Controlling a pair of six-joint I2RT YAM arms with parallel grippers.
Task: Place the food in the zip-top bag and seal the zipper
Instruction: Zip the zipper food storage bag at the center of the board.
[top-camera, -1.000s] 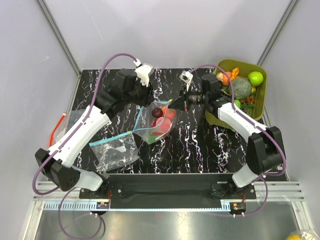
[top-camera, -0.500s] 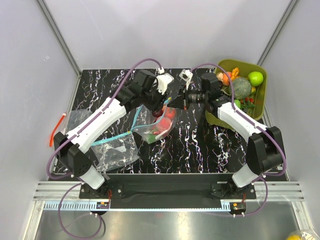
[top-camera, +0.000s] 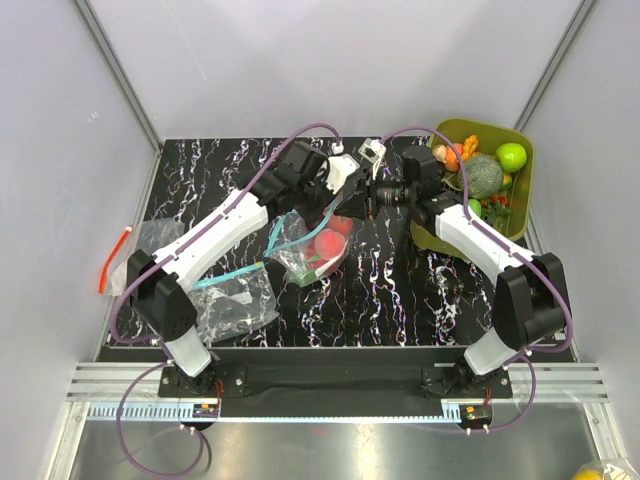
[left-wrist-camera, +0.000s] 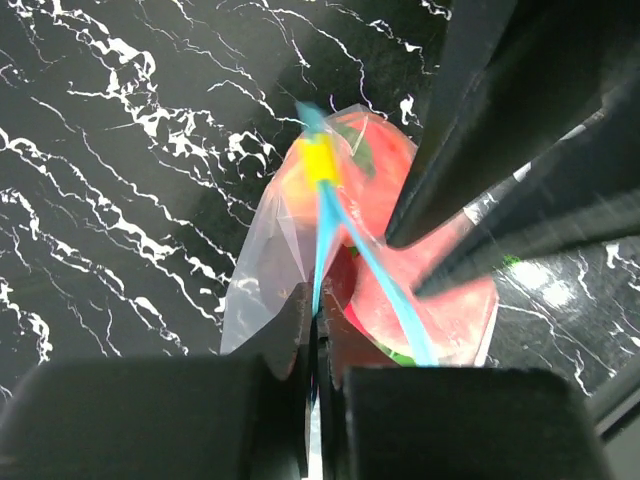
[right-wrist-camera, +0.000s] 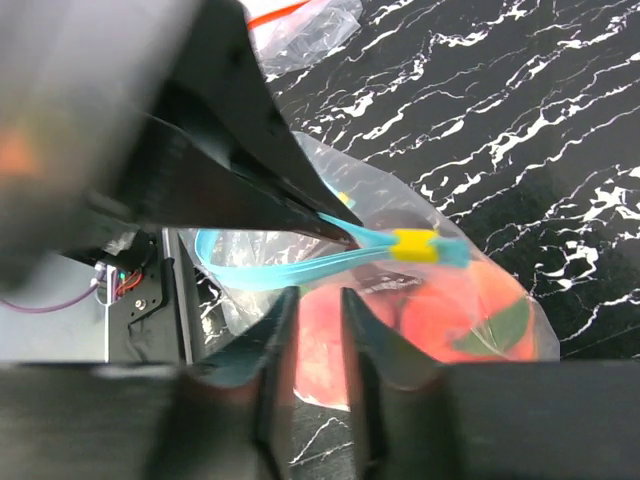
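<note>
Left tool (left-wrist-camera: 317, 312): I see it clenched on the zipper (left-wrist-camera: 320, 240).
Right tool (right-wrist-camera: 320, 300): slightly parted, both fingers on the same side of the zipper.
Bag (top-camera: 296, 245): mid-surface (top-camera: 400, 290), between both tools.
Food (right-wrist-camera: 440, 300): red pieces inside the bag.

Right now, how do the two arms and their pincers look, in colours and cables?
The left arm and right arm have white link shells and black joints. A purple cable loops along each. The left pincer and right pincer are black.
</note>
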